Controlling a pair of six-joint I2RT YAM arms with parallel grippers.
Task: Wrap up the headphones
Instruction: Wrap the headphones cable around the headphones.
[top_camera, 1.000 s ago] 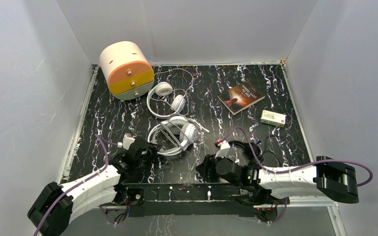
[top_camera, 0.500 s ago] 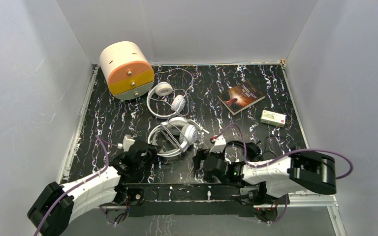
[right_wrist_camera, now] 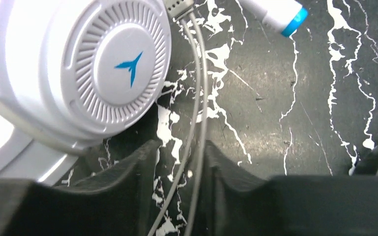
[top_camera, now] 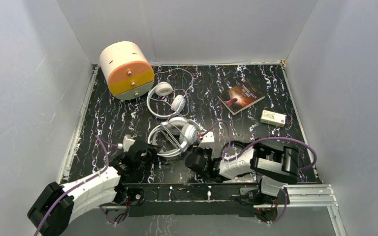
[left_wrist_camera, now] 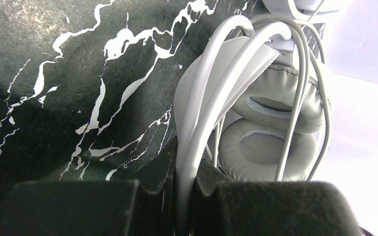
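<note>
The big white over-ear headphones [top_camera: 174, 133] lie mid-table with their grey cord looped over them. My left gripper [top_camera: 145, 147] is shut on their white headband [left_wrist_camera: 197, 147], and both grey ear cushions [left_wrist_camera: 270, 98] show just beyond it. My right gripper [right_wrist_camera: 179, 152] is low beside the white ear cup [right_wrist_camera: 108, 64]. Its jaws are open, with two strands of the grey cord [right_wrist_camera: 197, 108] running loose between them. A white plug with a blue tip [right_wrist_camera: 275, 12] lies ahead. The slimmer white on-ear headphones [top_camera: 165, 98] lie farther back. My right arm hides the black pair.
A round cream box with orange and yellow drawers [top_camera: 126, 70] stands at the back left. A book [top_camera: 241, 97] and a small carton [top_camera: 273, 118] lie at the back right. Grey walls close in three sides.
My right arm has reached forward to the big white pair. Its jaws opened wide, then narrowed round the cord. The left arm has kept still.
</note>
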